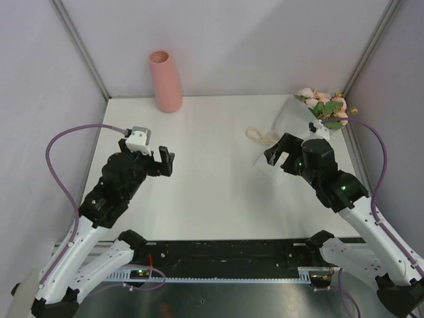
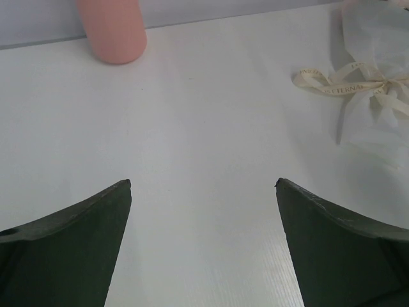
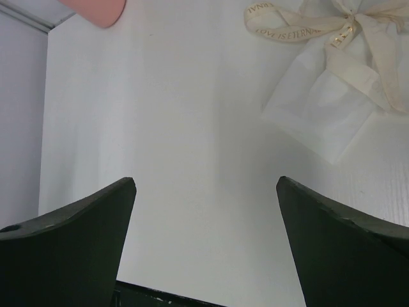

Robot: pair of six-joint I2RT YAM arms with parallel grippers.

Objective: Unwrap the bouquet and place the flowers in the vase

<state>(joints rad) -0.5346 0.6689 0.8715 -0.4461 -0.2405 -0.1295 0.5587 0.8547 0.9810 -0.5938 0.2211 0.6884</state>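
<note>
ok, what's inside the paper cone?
Pink roses and green leaves stick out of its far end. The stems cannot be seen: the paper covers them, tied shut with a ribbon.

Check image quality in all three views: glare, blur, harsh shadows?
Top external: even diffuse light, sharp, no hard shadows; vase leans from wide-angle perspective. Left wrist: table bright, ribbon print readable, left pincer fingers near-black. Right wrist: bouquet paper nearly blends into the white table.
</note>
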